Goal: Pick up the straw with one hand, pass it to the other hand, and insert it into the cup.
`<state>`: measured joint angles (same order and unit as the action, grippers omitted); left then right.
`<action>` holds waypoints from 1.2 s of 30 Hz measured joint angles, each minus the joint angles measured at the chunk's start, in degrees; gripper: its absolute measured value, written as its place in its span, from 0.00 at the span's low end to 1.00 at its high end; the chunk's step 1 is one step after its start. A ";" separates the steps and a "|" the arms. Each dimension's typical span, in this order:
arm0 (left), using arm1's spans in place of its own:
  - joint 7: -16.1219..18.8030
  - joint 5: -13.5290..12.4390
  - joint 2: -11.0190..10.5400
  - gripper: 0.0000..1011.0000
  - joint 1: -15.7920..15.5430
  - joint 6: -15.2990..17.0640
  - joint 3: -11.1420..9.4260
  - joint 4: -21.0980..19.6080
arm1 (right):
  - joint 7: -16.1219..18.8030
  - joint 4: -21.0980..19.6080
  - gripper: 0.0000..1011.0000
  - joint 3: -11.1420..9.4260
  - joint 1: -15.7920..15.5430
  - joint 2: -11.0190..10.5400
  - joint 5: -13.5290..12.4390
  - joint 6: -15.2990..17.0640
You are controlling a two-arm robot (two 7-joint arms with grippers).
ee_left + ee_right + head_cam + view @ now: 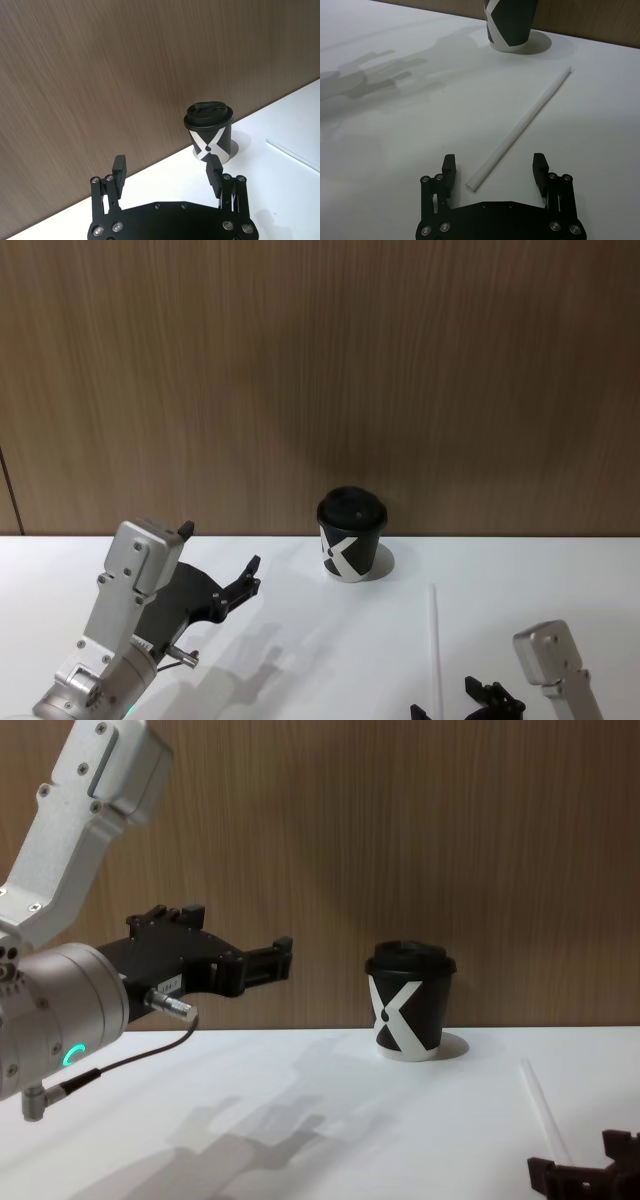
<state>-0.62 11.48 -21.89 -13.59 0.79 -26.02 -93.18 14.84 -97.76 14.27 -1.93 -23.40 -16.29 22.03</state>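
Observation:
The straw (520,127) lies flat on the white table to the right of the cup; it is also seen in the head view (435,640) and the chest view (540,1105). My right gripper (494,167) is open and low over the table, its fingers on either side of the straw's near end without touching it. It also sits at the bottom of the head view (452,702). The cup (352,535) stands upright with its lid on, near the wall. My left gripper (220,552) hovers open and empty above the table, left of the cup (209,132).
A wood-panelled wall (320,380) runs directly behind the cup. The white table (300,640) spreads out between the two arms. Shadows of the left arm fall on the table in front of it.

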 joint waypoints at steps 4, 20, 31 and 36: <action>0.00 0.00 0.00 0.99 0.00 0.00 0.00 0.00 | -0.04 -0.13 0.92 -0.04 -0.10 0.14 -0.02 0.31; 0.00 0.00 0.00 0.99 0.00 0.00 0.00 0.00 | -0.16 -0.33 0.82 -0.13 -0.41 0.51 -0.14 1.07; 0.00 0.00 0.00 0.99 0.00 0.00 0.00 0.00 | -0.16 -0.34 0.76 -0.14 -0.48 0.58 -0.15 1.23; 0.00 0.00 0.00 0.99 0.00 0.00 0.00 0.00 | -0.16 -0.34 0.73 -0.13 -0.50 0.60 -0.15 1.31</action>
<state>-0.63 11.48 -21.90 -13.59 0.79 -26.02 -93.18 14.68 -98.10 14.14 -2.43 -22.79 -16.45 23.34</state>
